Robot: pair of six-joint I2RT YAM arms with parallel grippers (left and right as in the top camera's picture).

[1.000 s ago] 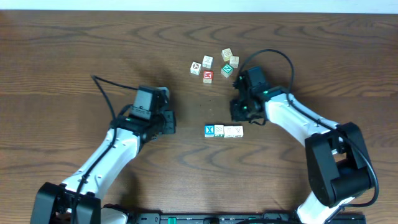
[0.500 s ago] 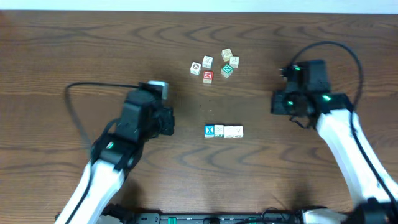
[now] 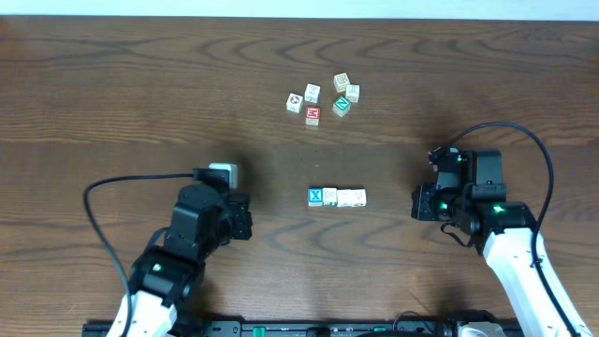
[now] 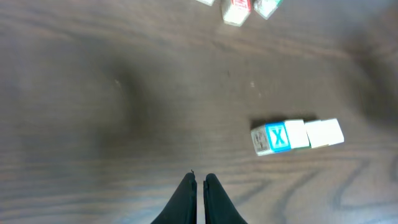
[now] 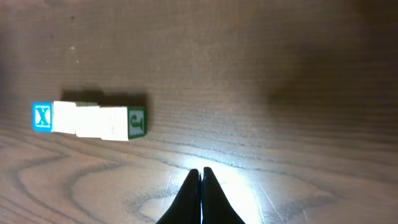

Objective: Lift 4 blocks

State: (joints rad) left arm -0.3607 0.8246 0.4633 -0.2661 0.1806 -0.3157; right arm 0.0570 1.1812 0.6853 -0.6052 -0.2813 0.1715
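blocks [image 3: 336, 197] in a row — long axis left–right, blue X leftmost, left gripper [image 4: 199, 186], right gripper [image 5: 201, 180] both pinched together

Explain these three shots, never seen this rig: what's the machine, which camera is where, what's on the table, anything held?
It is two robot arms at a wooden table. The wide picture looks straight down from above. The other two come from a camera on each wrist, so each shows its own arm's dark tips at the bottom edge. The left end effector and the right end effector are both shut and hold nothing. Between them lies a row of four blocks, touching end to end, with the blue X block at one end. A cluster of loose cubes sits further back.
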